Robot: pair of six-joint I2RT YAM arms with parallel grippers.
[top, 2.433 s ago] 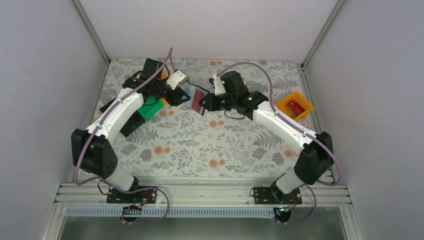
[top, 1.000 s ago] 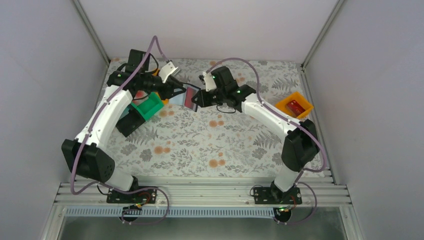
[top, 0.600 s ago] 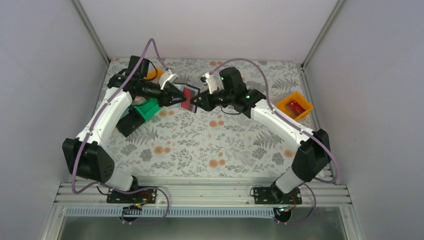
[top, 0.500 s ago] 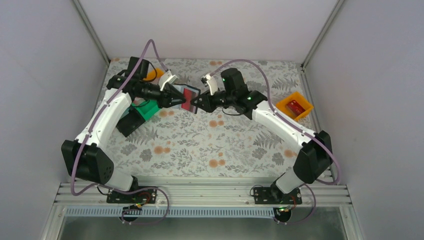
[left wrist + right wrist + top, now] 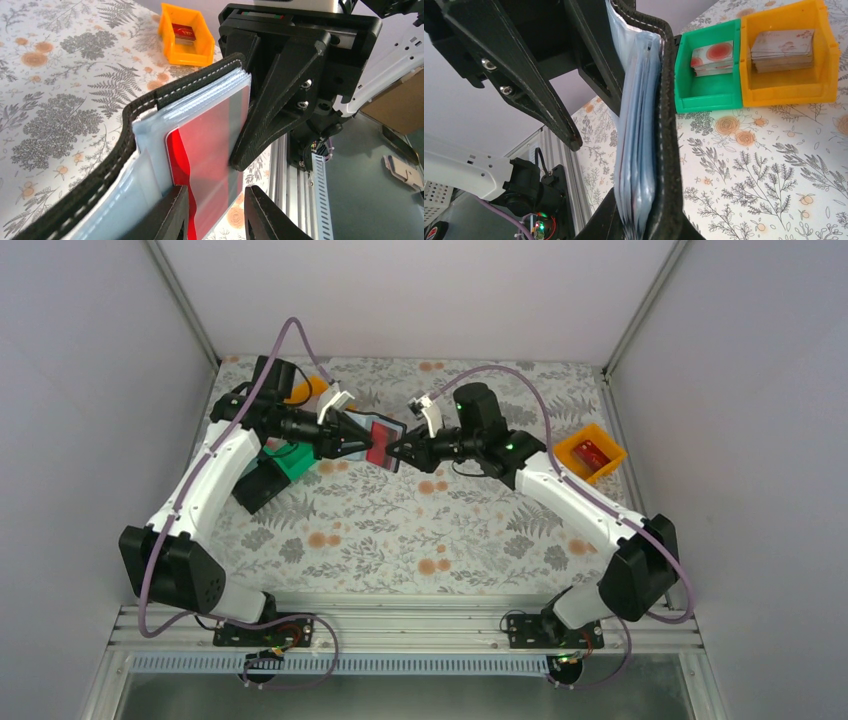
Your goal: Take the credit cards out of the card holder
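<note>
Floral cloth covers the table [image 5: 400, 540], and above its far middle the card holder [image 5: 383, 443] hangs in the air between the two grippers, clear of the cloth. The right gripper [image 5: 398, 450] is clenched on the holder's outer edge, and one finger [image 5: 270, 100] presses the clear sleeve over a red credit card [image 5: 210, 165]. The left gripper [image 5: 216, 197] has its jaws apart with nothing between them, both fingers on that sleeve's face side. Other cards lie in the green tray [image 5: 709, 95] and the orange tray [image 5: 791, 87].
</note>
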